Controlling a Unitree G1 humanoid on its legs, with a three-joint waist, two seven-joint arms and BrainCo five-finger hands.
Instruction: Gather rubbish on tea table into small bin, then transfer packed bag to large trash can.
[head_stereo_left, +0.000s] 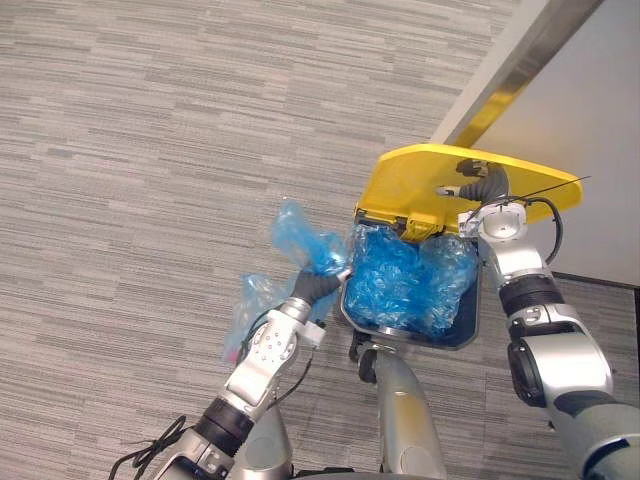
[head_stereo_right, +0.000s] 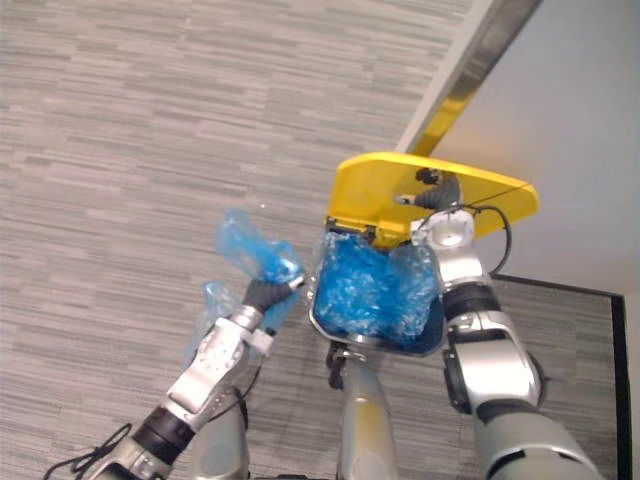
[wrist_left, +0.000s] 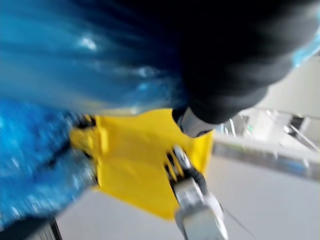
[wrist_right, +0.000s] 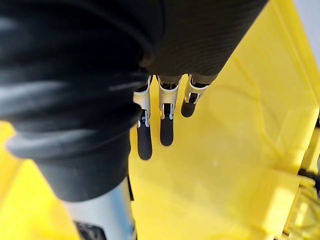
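While right hand (head_stereo_left: 484, 186), fingers straight, props the yellow lid (head_stereo_left: 420, 180) of the large trash can (head_stereo_left: 466, 330) open: blue bag (head_stereo_left: 300, 240) at left hand (head_stereo_left: 316, 286), just beside the rim. Clasp closed on the plastic. Best lifted clear over the rim before release.

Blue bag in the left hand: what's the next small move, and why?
Probably swing the left hand toward the robot's right until the blue bag is over the trash can. The bag is bunched in that hand just outside the can's rim. The right hand, fingers straight, props the yellow lid up, so the blue liner lies uncovered.
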